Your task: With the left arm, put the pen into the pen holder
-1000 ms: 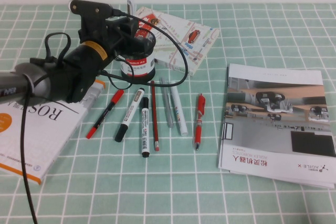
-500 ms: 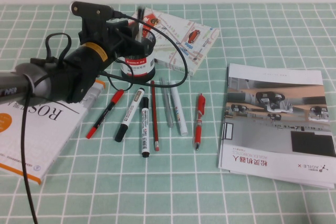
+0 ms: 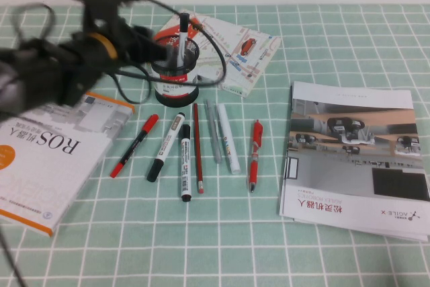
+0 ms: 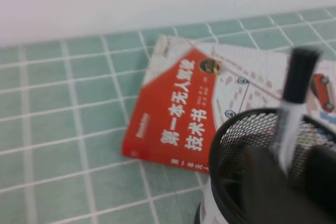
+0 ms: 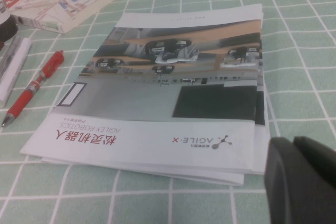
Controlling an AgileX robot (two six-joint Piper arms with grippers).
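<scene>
The pen (image 3: 183,37), a white marker with a black cap, stands tilted inside the black mesh pen holder (image 3: 176,72), its cap above the rim. In the left wrist view the pen (image 4: 292,108) rises from the pen holder (image 4: 231,140). My left gripper (image 3: 154,48) is just left of the holder, open, with nothing held; in its wrist view the gripper (image 4: 296,182) shows as two dark blurred fingers (image 4: 262,187) set apart. My right gripper (image 5: 294,148) is shut and empty, low beside the brochure stack, and is out of the high view.
Several pens and markers (image 3: 185,149) lie in a row in front of the holder. A ROS book (image 3: 47,159) lies at the left. A red and white book (image 3: 235,48) lies behind the holder. A brochure stack (image 3: 356,159) lies at the right.
The left arm lowered the pen into the holder, let go of it and drew back to the left. The pen now stands in the holder by itself.
</scene>
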